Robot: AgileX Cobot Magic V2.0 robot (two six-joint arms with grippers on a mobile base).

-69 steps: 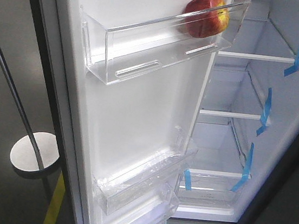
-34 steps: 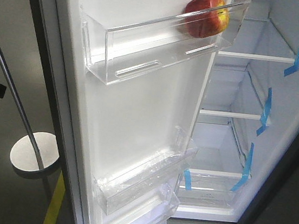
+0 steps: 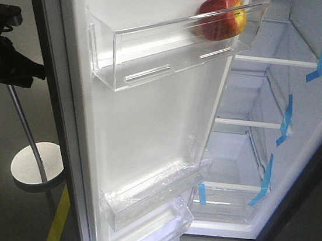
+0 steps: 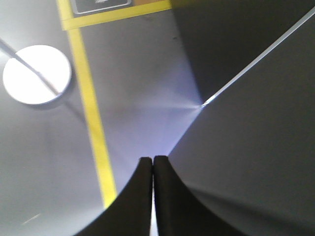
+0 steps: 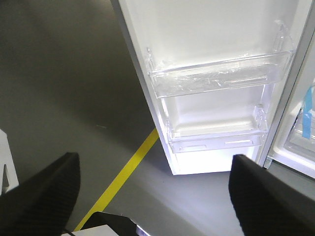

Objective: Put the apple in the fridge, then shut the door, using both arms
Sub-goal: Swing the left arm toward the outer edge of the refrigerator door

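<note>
The red apple (image 3: 222, 16) lies in the top clear bin of the door (image 3: 150, 113), which stands wide open with its white inside towards me. Behind it the fridge (image 3: 256, 109) shows white walls and glass shelves with blue tape. My left arm (image 3: 4, 57) hangs at the left, beside the door's dark outer edge. In the left wrist view my left gripper (image 4: 153, 160) is shut on nothing, close to the door's dark grey outside (image 4: 256, 147). My right gripper (image 5: 155, 157) is open over the floor, below the door's lower bins (image 5: 216, 78).
A white round base (image 3: 37, 165) with a slanted grey pole (image 3: 16, 103) stands on the floor left of the door. A yellow floor line (image 3: 58, 219) runs under the door edge; the same yellow line (image 5: 123, 177) shows in the right wrist view. A dark panel (image 3: 309, 203) borders the fridge's right.
My left arm has come into the front view from the left and moved down beside the door's outer edge. The apple and the door have not moved.
</note>
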